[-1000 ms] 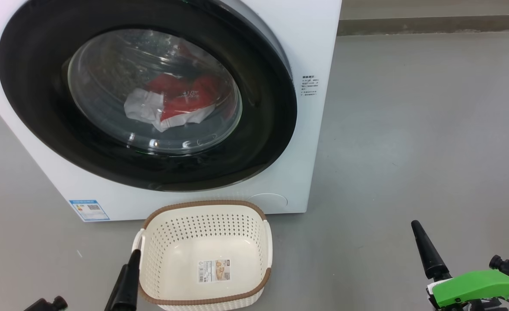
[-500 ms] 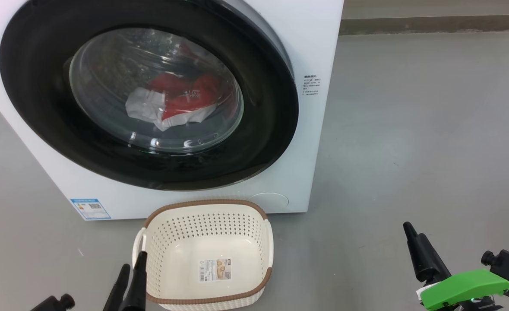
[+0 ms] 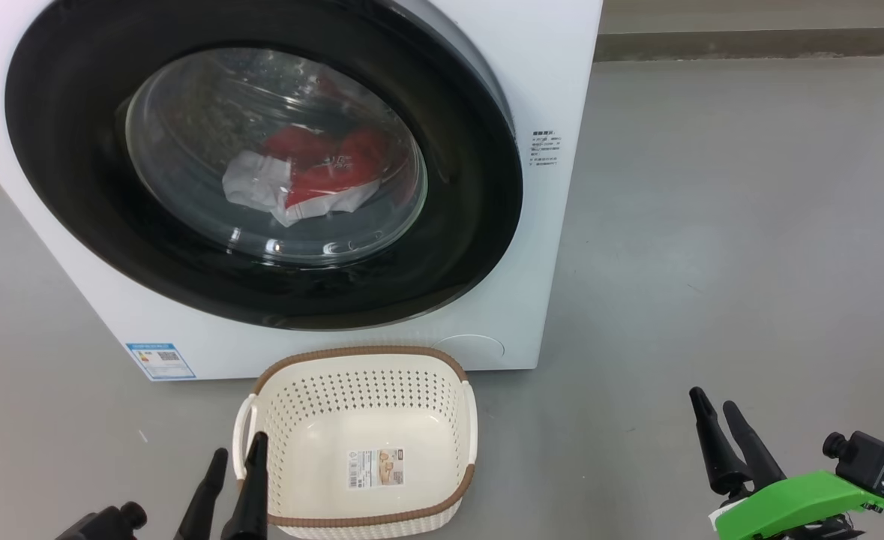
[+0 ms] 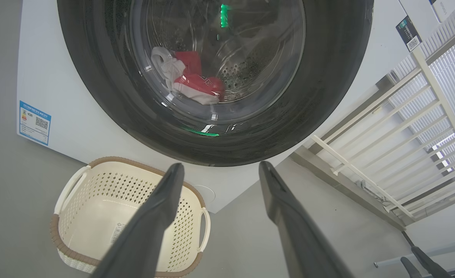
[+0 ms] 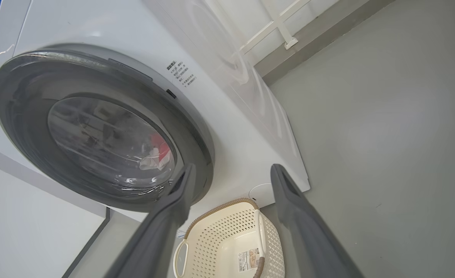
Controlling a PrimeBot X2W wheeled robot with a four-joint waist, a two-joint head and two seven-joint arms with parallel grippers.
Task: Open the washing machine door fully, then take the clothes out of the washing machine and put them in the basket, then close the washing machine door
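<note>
The white washing machine stands on the floor with its black-rimmed washing machine door over the opening. Red and white clothes lie in the drum behind the glass bowl. The cream basket sits in front of the machine with only a label on its bottom. My left gripper is open at the basket's near left corner. My right gripper is open over bare floor, far right of the basket. The left wrist view has the left gripper facing the door, clothes and basket. In the right wrist view the right gripper faces the door and basket.
Grey floor stretches to the right of the machine up to a wall base. A white slatted railing stands beyond the machine. A blue sticker marks the machine's lower left front.
Both wrists have turned, so each gripper now shows two spread fingers instead of one. The right gripper has drifted slightly left. The camera has shifted slightly.
</note>
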